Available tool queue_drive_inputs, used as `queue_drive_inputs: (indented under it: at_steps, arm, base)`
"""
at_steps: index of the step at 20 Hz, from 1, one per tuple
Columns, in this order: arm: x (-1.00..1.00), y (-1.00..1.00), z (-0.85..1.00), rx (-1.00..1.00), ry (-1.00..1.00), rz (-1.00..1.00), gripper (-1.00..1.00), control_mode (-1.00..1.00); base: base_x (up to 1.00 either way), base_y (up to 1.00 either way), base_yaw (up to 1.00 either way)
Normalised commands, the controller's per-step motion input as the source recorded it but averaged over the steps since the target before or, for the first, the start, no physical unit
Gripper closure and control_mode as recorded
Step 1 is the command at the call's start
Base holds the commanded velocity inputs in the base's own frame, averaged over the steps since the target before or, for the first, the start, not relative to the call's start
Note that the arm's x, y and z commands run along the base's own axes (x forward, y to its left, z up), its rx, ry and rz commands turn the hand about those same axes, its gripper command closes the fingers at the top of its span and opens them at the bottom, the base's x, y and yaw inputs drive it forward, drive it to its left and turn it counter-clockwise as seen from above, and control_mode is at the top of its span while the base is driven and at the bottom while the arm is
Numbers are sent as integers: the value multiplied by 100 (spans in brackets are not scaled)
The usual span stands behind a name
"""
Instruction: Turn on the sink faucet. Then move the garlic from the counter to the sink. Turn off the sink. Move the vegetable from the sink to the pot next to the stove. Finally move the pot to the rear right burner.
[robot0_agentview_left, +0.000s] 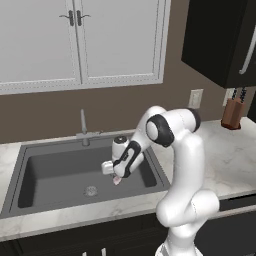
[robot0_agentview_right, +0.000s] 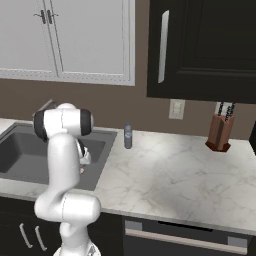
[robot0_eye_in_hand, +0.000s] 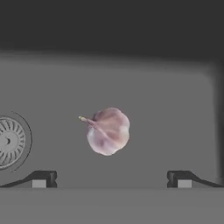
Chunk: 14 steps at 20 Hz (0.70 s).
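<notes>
Garlic (robot0_eye_in_hand: 108, 131) lies in the sink (robot0_agentview_left: 30, 165); my gripper (robot0_eye_in_hand: 111, 179) hangs above it, jaws fully apart, holding nothing. Next I'd close the jaws on the garlic.

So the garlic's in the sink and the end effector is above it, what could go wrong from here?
1. The garlic is round and lies loose on the sink floor; one fingertip touching first could roll it toward the drain.
2. The open end effector sits clear of the basin's side walls, but the arm might clip one if it moves sideways while still low.

One garlic (robot0_eye_in_hand: 108, 131), one bottle (robot0_agentview_right: 128, 135), one knife block (robot0_agentview_right: 219, 132).
</notes>
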Motion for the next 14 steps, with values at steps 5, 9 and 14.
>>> queue_drive_inputs:
  at_steps: [5, 9, 14]
  arm:
    - [13, 8, -23, -1, 0, 0, -100, -100]
    - [6, 3, -23, -1, 0, 0, -100, -100]
    - [0, 0, -20, 0, 0, 0, -100, -100]
  base:
    - [0, 0, 0]
    - [0, 0, 0]
    - [0, 0, 0]
